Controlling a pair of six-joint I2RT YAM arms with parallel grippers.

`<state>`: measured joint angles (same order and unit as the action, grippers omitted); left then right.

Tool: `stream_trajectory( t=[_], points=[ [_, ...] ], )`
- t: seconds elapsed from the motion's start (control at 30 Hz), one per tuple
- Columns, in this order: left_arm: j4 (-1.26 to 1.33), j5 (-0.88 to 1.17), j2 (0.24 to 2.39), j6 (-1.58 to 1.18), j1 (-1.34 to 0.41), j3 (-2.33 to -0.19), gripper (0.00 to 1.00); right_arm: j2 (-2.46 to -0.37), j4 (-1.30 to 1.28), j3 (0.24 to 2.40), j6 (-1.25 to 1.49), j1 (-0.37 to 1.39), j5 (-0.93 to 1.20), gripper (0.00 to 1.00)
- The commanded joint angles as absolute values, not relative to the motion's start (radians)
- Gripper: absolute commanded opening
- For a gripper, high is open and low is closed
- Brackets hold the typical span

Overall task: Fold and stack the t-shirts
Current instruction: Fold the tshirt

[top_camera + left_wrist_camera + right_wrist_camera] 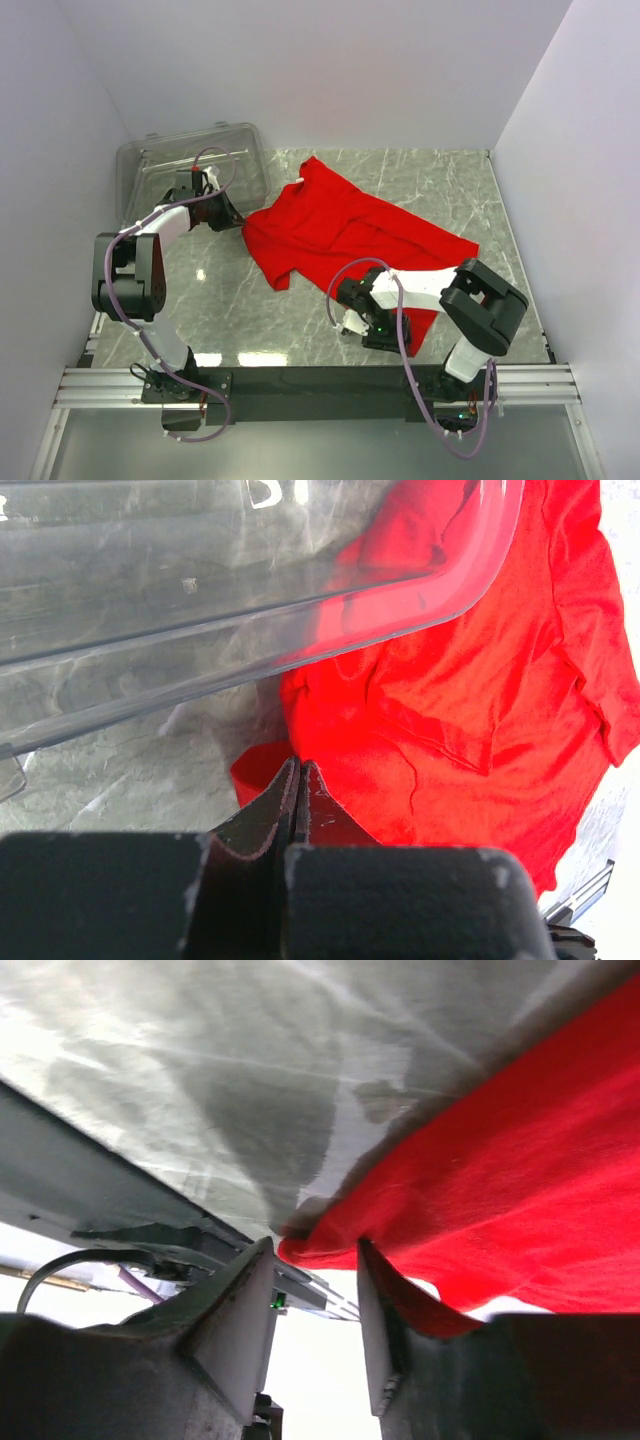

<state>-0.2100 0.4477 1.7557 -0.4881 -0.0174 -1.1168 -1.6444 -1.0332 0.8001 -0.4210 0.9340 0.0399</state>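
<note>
The red t-shirt [340, 225] lies loosely spread and creased on the marble table, its left corner next to the clear bin. My left gripper [232, 218] is at that corner. In the left wrist view it [298, 765] is shut, with the edge of the t-shirt [480, 680] gathered up to its tips. My right gripper [350, 305] is at the shirt's near edge. In the right wrist view it [313, 1245] is open, with the hem of the t-shirt [500, 1180] just past its tips and cloth beneath the right finger.
A clear plastic bin [190, 160] stands at the back left, right beside my left gripper, and its rim [200, 580] overhangs the shirt in the left wrist view. White walls enclose the table [250, 310] on three sides. A metal rail runs along the near edge.
</note>
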Motion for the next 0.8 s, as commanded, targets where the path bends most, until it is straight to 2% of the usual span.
stream_trajectory(
  t=[0.0,0.03,0.1,0.13,0.23,0.4,0.57,0.67,0.77],
  points=[
    [-0.213,0.465,1.710,-0.462,-0.017,-1.134,0.01,-1.672,-0.916,0.802,-0.399,0.946,0.002,0.41],
    [-0.213,0.465,1.712,-0.462,-0.017,-1.132,0.01,-1.672,-0.911,0.799,-0.397,0.946,0.002,0.31],
    [-0.213,0.465,1.709,-0.460,-0.017,-1.131,0.01,-1.672,-0.907,0.796,-0.394,0.945,-0.023,0.21],
    [-0.215,0.466,1.709,-0.459,-0.017,-1.132,0.01,-1.671,-0.904,0.795,-0.393,0.948,-0.025,0.11],
    [-0.216,0.469,1.707,-0.457,-0.017,-1.132,0.01,-1.651,-0.899,0.796,-0.393,0.945,-0.023,0.00],
    [-0.204,0.503,1.692,-0.440,-0.017,-1.141,0.01,-1.525,-0.991,0.859,-0.478,0.925,0.076,0.00],
    [-0.216,0.522,1.675,-0.420,-0.017,-1.167,0.01,-1.317,-1.179,0.963,-0.708,0.813,0.305,0.00],
    [-0.238,0.522,1.678,-0.416,-0.017,-1.186,0.01,-1.244,-1.253,0.965,-0.833,0.727,0.354,0.00],
    [-0.247,0.520,1.675,-0.417,-0.017,-1.187,0.01,-1.184,-1.244,0.922,-0.821,0.696,0.350,0.00]
  ],
)
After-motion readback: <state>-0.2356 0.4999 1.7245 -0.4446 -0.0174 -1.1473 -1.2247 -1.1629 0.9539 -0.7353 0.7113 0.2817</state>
